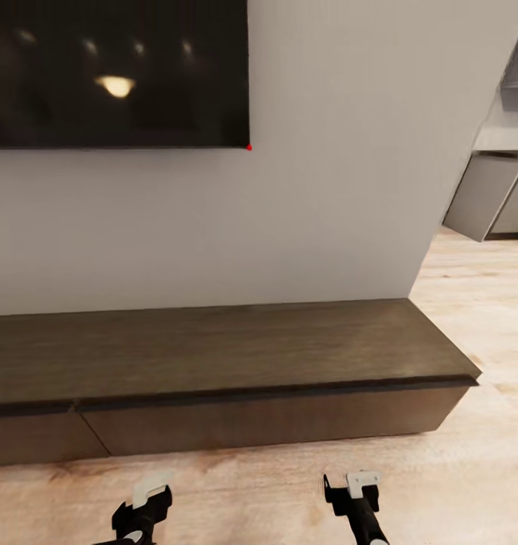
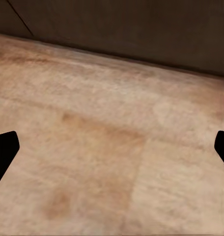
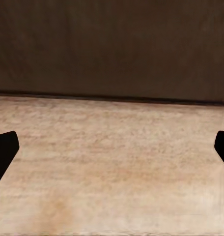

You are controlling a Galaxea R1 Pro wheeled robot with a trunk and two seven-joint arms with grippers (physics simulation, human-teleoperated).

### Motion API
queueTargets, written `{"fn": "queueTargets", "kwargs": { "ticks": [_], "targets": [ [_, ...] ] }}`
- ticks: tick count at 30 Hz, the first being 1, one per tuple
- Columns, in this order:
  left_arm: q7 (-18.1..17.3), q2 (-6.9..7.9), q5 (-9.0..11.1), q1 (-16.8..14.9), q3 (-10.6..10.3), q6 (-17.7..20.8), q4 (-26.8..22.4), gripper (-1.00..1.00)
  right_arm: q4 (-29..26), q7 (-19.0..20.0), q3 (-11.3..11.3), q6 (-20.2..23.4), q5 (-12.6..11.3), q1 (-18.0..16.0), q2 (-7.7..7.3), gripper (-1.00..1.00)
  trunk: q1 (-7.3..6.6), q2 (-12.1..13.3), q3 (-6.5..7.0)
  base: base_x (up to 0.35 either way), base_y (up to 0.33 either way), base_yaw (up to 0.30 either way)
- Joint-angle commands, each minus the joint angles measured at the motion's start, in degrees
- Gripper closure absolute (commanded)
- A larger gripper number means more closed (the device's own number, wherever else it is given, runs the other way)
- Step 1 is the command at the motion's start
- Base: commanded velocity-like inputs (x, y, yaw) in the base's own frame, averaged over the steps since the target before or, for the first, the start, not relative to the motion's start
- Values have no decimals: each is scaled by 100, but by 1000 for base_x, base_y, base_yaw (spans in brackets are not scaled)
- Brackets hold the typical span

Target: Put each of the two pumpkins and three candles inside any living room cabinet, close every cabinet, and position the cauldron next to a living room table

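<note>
The cabinet (image 1: 236,363), a long low dark brown wooden unit, stands against the pale wall (image 1: 327,189), directly ahead of both grippers; its flat handleless drawer fronts (image 1: 274,420) sit flush, with one vertical seam between two fronts visible ahead of the left gripper (image 1: 147,503), and its top is bare wood. The left gripper hangs low over the light wooden floor (image 1: 456,484), just short of the cabinet's base; in the left wrist view its dark fingertips (image 2: 5,150) show at the two opposite edges of the frame, spread wide with only floor between them and the cabinet front (image 2: 141,29) beyond their tips. The right gripper (image 1: 354,488) hangs likewise, near the floor and a little apart from the left one; its fingertips (image 3: 5,147) are also spread wide and hold nothing, with floorboards between them and the dark drawer face (image 3: 112,44) straight ahead (square-on here, at a slant in the left wrist view). Above the cabinet, beyond the left gripper, a dark television screen (image 1: 115,72) hangs on the wall; past the right gripper, beyond the wall's corner, grey kitchen cabinets (image 1: 490,193) show.
</note>
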Motion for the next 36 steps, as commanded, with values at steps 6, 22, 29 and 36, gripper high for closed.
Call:
{"fn": "queueTargets", "kwargs": {
  "ticks": [6, 22, 29, 36],
  "targets": [
    [43, 54, 18, -9, -41, -40, -26, -100, 12, -17, 45, -11, -39, -5, -21, -100, -18, 6, 158, -289, 0, -250],
    [-798, 1538, 18, -2, -69, -1392, -2455, -100, 19, -29, 49, -607, -323, 12, -23, -100, -161, 231, 516, -338, 0, -215],
    [-862, 1614, 18, 0, -360, -2099, -3033, -100, 21, -38, 49, -751, -324, 54, -18, -100, -315, 512, 642, -170, 0, 4],
    [-837, 1485, 18, 0, -403, -1921, -2695, -100, 21, -94, 49, -765, -325, 57, -5, -100, -337, 552, 660, -13, 0, 219]
  ]
}}
